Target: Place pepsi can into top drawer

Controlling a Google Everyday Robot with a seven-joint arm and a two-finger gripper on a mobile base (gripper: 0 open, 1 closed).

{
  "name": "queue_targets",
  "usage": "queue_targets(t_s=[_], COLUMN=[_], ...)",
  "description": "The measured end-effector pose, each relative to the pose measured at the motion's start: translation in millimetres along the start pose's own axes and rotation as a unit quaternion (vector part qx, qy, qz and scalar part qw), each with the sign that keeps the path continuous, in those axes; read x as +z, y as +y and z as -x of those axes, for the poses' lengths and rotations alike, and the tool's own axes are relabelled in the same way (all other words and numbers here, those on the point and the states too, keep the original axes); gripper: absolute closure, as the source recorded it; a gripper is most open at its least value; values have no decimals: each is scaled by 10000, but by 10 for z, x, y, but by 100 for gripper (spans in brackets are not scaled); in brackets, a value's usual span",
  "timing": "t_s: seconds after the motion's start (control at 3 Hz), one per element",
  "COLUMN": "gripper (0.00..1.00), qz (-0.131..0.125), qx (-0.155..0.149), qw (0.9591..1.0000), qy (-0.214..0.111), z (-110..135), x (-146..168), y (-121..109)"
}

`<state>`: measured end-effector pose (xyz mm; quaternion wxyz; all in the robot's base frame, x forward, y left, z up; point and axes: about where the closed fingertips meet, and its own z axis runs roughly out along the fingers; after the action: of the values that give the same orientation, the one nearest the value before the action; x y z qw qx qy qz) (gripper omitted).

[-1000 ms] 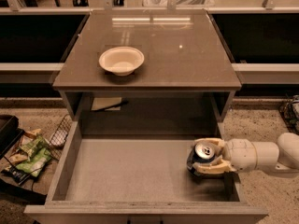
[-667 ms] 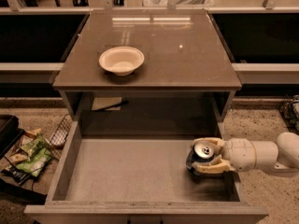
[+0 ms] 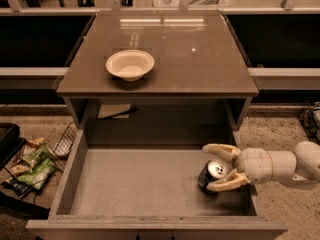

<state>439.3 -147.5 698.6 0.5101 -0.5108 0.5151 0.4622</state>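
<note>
The pepsi can [image 3: 212, 174] is dark blue with a silver top. It rests on the pale grey floor at the right end of the open top drawer [image 3: 140, 184]. My gripper [image 3: 220, 167] reaches in over the drawer's right wall. Its cream fingers are spread around the can. The upper finger [image 3: 221, 149] stands apart from the can, and the lower finger [image 3: 223, 184] lies close beside it. The can leans slightly to the right.
A cream round bowl [image 3: 130, 64] sits on the brown glossy cabinet top [image 3: 200, 59]. A wire basket and snack bags [image 3: 30, 166] lie on the floor left of the drawer. A counter edge runs behind the cabinet.
The upper finger has moved away from the can, so the fingers have spread. The can has settled slightly lower on the drawer floor. The arm has barely moved.
</note>
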Motion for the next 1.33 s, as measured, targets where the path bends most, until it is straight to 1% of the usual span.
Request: queue_targets(t_s=[0.33,0.67,1.0,1.33], gripper=[0,0,0,0], qz=[10,10,192,661], qx=[-1,-1,-58,-37], qw=[10000,10000,9997,9962], qy=[-3,-3,148,566], z=[2,2,347,995], x=[10,10,36,62], y=[0,0,-157,-396])
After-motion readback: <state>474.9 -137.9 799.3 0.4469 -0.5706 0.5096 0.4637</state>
